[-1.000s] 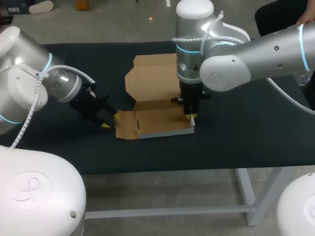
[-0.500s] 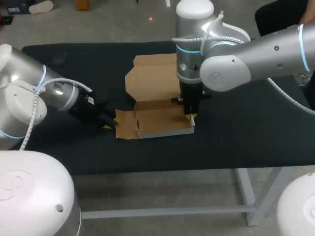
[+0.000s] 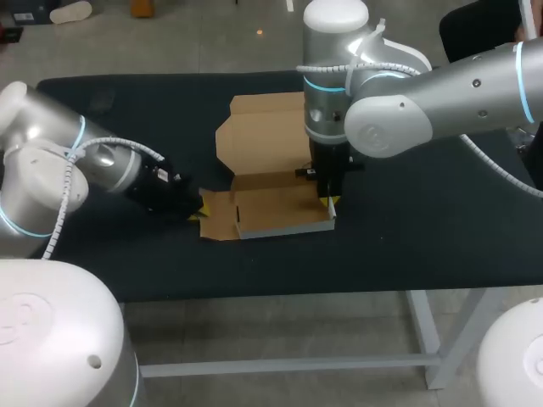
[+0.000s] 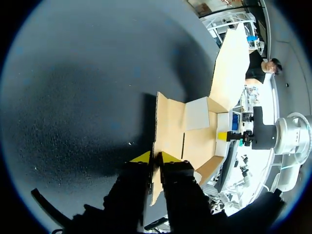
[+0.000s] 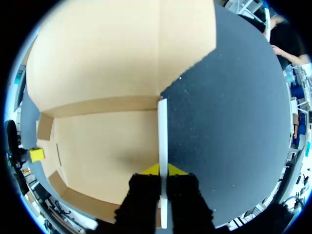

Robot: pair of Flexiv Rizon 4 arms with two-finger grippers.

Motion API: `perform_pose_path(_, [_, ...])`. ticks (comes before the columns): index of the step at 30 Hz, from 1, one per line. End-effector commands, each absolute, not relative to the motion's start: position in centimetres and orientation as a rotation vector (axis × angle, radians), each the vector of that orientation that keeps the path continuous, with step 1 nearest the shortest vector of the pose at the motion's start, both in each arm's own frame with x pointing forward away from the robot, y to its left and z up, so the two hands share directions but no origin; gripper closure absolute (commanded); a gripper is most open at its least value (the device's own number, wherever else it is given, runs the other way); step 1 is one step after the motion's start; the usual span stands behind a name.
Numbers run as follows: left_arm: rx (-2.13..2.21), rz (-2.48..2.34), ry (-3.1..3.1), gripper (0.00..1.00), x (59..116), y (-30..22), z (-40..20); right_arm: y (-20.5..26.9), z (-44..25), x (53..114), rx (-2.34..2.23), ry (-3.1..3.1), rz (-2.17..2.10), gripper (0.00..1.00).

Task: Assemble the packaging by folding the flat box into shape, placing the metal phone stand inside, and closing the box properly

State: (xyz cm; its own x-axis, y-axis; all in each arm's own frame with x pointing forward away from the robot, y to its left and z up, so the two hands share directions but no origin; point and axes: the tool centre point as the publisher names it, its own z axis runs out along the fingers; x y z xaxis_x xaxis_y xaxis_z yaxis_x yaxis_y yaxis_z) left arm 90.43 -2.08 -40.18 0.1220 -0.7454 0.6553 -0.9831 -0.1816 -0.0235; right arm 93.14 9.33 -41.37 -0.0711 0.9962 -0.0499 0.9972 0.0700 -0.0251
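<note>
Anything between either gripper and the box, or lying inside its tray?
Nothing visible. The left gripper pinches the left flap of the box, the right gripper pinches its right wall, and the tray floor lies bare.

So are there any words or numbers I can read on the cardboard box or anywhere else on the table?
Cardboard box: no words or numbers, only plain card, brown inside and whitish outside, wherever it shows.
Table: plain dark cover, nothing written on it.
White robot base: one faint pressed-in mark, too faint to read.
So there is no text here that can be read.

light: bright, overhead | shadow: broad, soft, on table (image 4: 73, 73)
</note>
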Motion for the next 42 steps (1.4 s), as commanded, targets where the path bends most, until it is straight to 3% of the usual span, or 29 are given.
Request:
perform_pose_path(1, [2.017,0.717,-1.689,1.0,90.8,-2.8,-39.6,9.4,-41.3,93.2,2.127,2.284,-0.09,1.0])
perform_pose_path(27, [2.317,0.513,-1.814,1.0,90.6,-7.8,-34.7,9.4,-41.3,93.2,2.127,2.284,-0.09,1.0])
perform_pose_path(28, [2.317,0.512,-1.816,0.98,90.6,-7.9,-34.7,9.4,-41.3,93.2,2.127,2.284,-0.09,1.0])
perform_pose_path(30, [2.316,0.507,-1.826,0.84,90.5,-8.0,-34.6,9.4,-41.3,93.2,2.127,2.284,-0.09,1.0])
perform_pose_path(36, [2.283,0.513,-1.857,0.8,90.1,-8.2,-34.2,9.4,-41.3,93.2,2.127,2.284,-0.09,1.0])
perform_pose_path(40, [2.271,0.542,-1.855,0.67,89.7,-7.3,-33.9,9.4,-41.3,93.2,2.127,2.284,-0.09,1.0])
perform_pose_path(42, [2.259,0.563,-1.847,0.64,89.6,-6.7,-33.8,9.4,-41.3,93.2,2.127,2.284,-0.09,1.0])
